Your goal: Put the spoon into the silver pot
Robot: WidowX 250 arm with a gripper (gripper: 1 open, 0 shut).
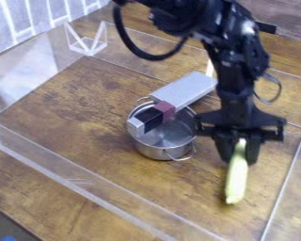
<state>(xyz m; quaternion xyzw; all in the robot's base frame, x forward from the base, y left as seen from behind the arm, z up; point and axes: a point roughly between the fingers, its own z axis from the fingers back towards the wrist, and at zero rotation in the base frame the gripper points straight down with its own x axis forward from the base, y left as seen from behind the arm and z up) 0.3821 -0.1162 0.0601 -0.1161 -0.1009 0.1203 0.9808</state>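
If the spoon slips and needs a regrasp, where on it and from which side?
Judging by its current hold: the gripper is shut on the spoon at the handle's upper end, coming from above, with the handle hanging down beside the silver pot. I'd take that same slim handle near one end, jaws across its narrow width, from above. The bowl end is not distinguishable through the blur.

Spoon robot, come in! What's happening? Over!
Gripper shut on spoon, right of pot. Spoon not in pot yet. Grey block lying across pot's rim.
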